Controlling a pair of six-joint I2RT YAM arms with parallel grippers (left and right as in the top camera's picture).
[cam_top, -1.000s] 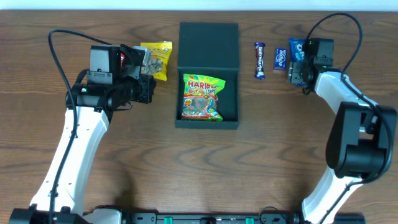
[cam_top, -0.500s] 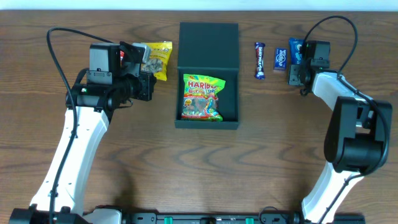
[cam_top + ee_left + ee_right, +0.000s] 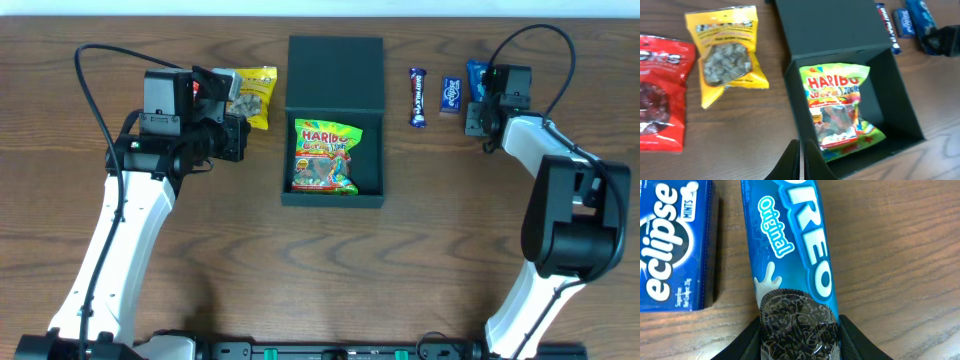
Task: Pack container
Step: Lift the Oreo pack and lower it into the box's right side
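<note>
The container (image 3: 333, 200) is a dark box standing open at the table's middle, its lid (image 3: 335, 68) laid flat behind it. A Haribo packet (image 3: 324, 155) lies inside, also seen in the left wrist view (image 3: 840, 110). My left gripper (image 3: 801, 150) is shut and empty, hovering over bare wood just left of the container's front corner (image 3: 795, 100). My right gripper (image 3: 800, 332) has a finger against each side of a blue Oreo packet (image 3: 790, 255), which lies on the table at the far right (image 3: 474, 75).
A yellow snack packet (image 3: 727, 55) and a red one (image 3: 660, 90) lie left of the container. A blue Eclipse mints box (image 3: 675, 245) lies right beside the Oreo packet. A Milky Way bar (image 3: 418, 97) lies between the mints and the container.
My right gripper slid slightly left and toward the table's near edge along the Oreo packet, then stopped. My left arm barely moved.
</note>
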